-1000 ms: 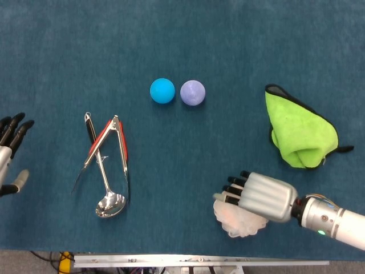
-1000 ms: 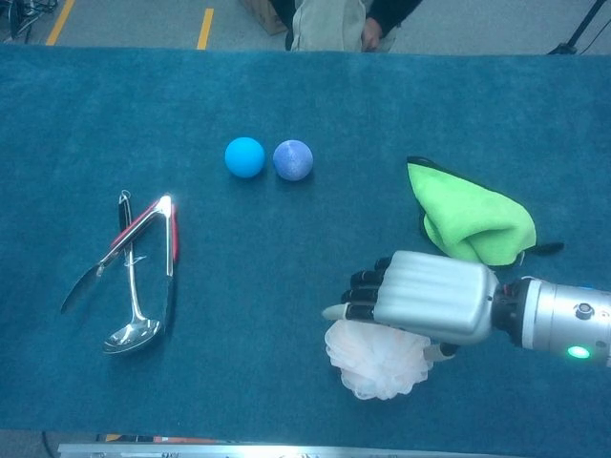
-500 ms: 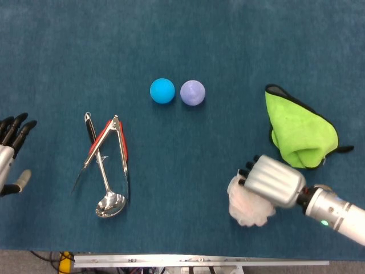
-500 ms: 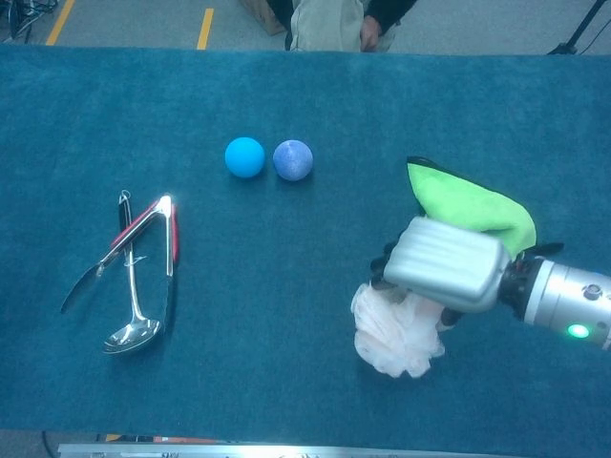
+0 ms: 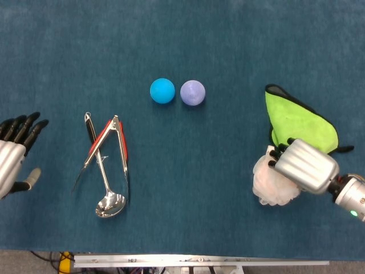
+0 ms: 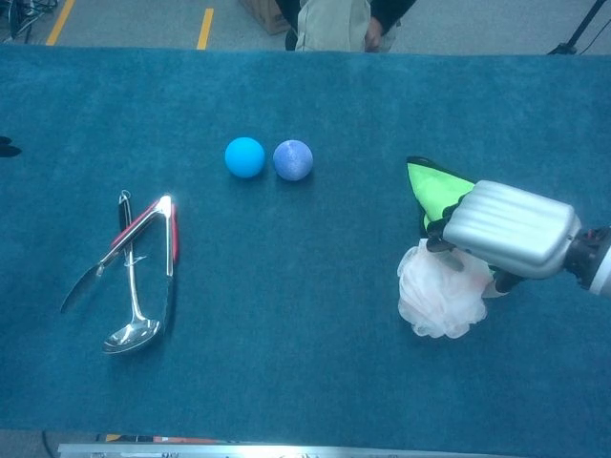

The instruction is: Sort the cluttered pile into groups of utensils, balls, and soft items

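Note:
My right hand (image 5: 302, 165) (image 6: 511, 229) grips a white mesh bath puff (image 5: 271, 184) (image 6: 439, 298), which hangs beneath it just in front of the lime green cloth (image 5: 297, 128) (image 6: 434, 186). The cloth lies at the right, partly hidden by the hand in the chest view. A blue ball (image 5: 162, 91) (image 6: 244, 157) and a purple ball (image 5: 193, 92) (image 6: 292, 159) sit side by side at mid table. Red-handled tongs (image 5: 108, 145) (image 6: 143, 243) and a steel ladle (image 5: 105, 185) (image 6: 132, 301) lie crossed at the left. My left hand (image 5: 14, 157) hovers open at the left edge, fingers spread.
The table (image 5: 188, 34) is covered in a dark teal cloth, with its front edge (image 5: 199, 260) at the bottom. A person (image 6: 329, 24) stands beyond the far edge in the chest view.
My right hand has lifted the white puff from the front of the table and carried it right and back, toward the green cloth. My left hand has drifted slightly inward.

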`<action>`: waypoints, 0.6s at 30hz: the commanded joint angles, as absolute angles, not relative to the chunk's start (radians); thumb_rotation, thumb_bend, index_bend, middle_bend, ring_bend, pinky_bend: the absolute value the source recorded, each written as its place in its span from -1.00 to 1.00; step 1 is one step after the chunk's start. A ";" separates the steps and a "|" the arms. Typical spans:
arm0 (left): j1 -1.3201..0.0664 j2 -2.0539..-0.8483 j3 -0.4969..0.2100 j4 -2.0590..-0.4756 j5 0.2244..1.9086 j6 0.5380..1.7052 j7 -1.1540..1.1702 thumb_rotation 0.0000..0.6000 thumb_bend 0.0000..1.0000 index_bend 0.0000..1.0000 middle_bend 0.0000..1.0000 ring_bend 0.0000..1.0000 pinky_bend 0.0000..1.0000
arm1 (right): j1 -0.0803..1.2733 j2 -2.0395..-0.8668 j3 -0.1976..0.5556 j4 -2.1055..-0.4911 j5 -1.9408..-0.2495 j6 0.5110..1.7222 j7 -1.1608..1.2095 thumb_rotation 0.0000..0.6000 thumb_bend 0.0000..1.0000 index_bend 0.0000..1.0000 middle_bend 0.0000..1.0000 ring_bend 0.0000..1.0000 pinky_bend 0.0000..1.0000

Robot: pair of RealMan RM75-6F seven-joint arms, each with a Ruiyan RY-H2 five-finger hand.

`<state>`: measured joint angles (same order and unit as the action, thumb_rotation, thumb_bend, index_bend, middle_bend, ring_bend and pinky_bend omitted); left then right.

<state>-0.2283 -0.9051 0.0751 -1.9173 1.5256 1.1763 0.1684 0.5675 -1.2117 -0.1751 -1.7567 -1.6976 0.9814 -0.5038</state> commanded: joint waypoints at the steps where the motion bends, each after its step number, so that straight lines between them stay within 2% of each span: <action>1: -0.229 -0.904 0.073 -1.918 1.523 1.179 0.169 1.00 -0.30 -1.00 -0.98 -1.00 -0.85 | 0.563 -1.209 -0.169 -1.758 -1.683 0.968 -0.532 1.00 -1.00 0.10 0.05 -0.02 0.16; 4: -0.228 -0.904 0.071 -1.917 1.520 1.184 0.167 1.00 -0.30 -1.00 -0.98 -1.00 -0.85 | 0.562 -1.200 -0.161 -1.771 -1.661 0.952 -0.556 1.00 -1.00 -0.31 -0.06 -0.15 -0.03; 9: -0.232 -0.906 0.071 -1.914 1.516 1.178 0.169 1.00 -0.30 -1.00 -0.98 -1.00 -0.85 | 0.549 -1.185 -0.159 -1.784 -1.664 0.967 -0.553 1.00 -1.00 -0.75 -0.33 -0.44 -0.39; 13: -0.241 -0.912 0.066 -1.909 1.515 1.171 0.165 1.00 -0.30 -1.00 -0.98 -1.00 -0.85 | 0.529 -1.170 -0.158 -1.785 -1.679 1.008 -0.512 1.00 -1.00 -0.85 -0.45 -0.60 -0.52; 18: -0.255 -0.923 0.049 -1.897 1.514 1.174 0.155 1.00 -0.30 -1.00 -0.98 -1.00 -0.85 | 0.487 -1.134 -0.141 -1.794 -1.672 1.095 -0.447 1.00 -1.00 -0.86 -0.47 -0.64 -0.52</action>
